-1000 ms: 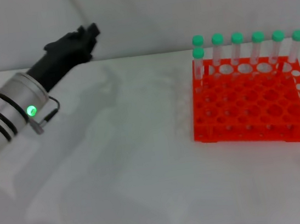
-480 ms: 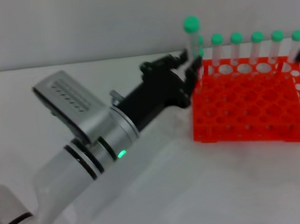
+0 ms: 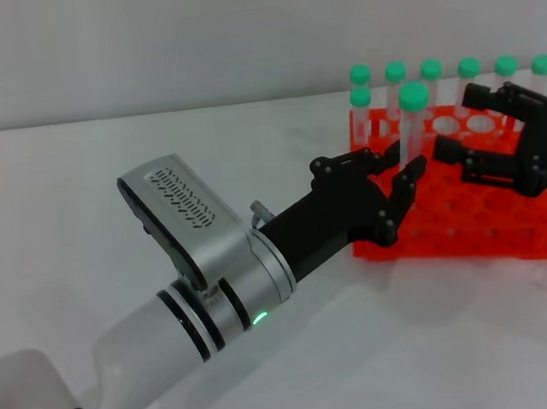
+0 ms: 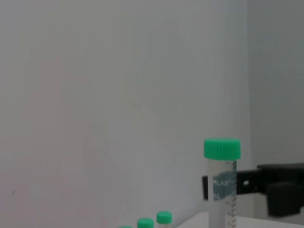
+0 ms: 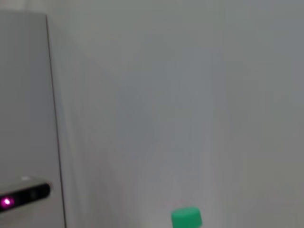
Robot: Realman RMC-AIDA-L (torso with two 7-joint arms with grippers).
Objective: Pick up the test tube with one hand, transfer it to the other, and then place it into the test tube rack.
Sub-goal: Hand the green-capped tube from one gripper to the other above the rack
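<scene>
The left arm [image 3: 122, 356] is thick and silver-white, with black bands and a small green light [image 3: 260, 318]. A grey box with a perforated face sits on its wrist. Both grippers, left [image 3: 393, 189] and right [image 3: 487, 141], are black and multi-fingered.

Slim clear plastic test tube with round green cap [image 4: 222, 185]: pale label patch, partial lettering "MLAB" legible, second line below it ending "L"; printed graduation scale down side, numerals unreadable. No other legible text.

The tube [image 3: 411, 124] stood between the left gripper [image 3: 389, 181] and right gripper [image 3: 477, 152], seemingly above the rack [image 3: 478, 223].
</scene>
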